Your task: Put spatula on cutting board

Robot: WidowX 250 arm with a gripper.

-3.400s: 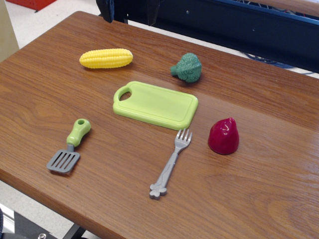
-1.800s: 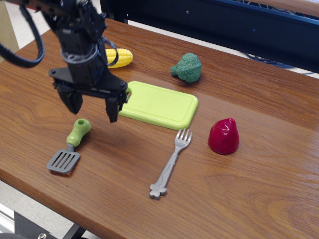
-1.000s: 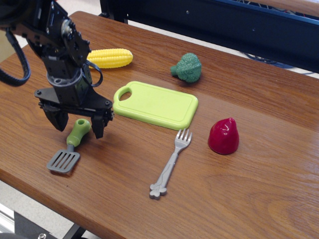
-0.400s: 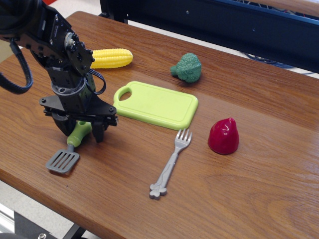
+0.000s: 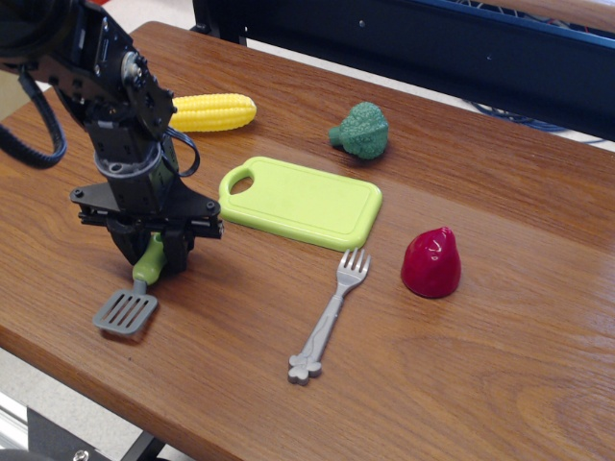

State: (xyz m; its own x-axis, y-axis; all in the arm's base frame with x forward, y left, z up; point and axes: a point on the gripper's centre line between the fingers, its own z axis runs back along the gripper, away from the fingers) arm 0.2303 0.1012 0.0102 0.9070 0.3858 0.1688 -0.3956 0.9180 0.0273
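The spatula (image 5: 128, 305) lies at the front left of the table, its grey slotted blade toward the front edge. My gripper (image 5: 151, 252) is down over its light-green handle, with the fingers closed against both sides of it. Most of the handle is visible between and in front of the fingers. The spatula still rests on the table. The light-green cutting board (image 5: 300, 201) lies flat to the right of the gripper, with its handle hole at its left corner. Nothing lies on it.
A grey toy fork (image 5: 330, 318) lies in front of the board. A red toy pepper (image 5: 430, 261) stands to the right. A yellow corn cob (image 5: 209, 111) and a green broccoli (image 5: 361, 131) lie behind the board. The table's front edge is close to the spatula blade.
The arm came in from the upper left and lowered over the spatula handle. Its fingers went from wide open to closed on the handle. The spatula shifted slightly.
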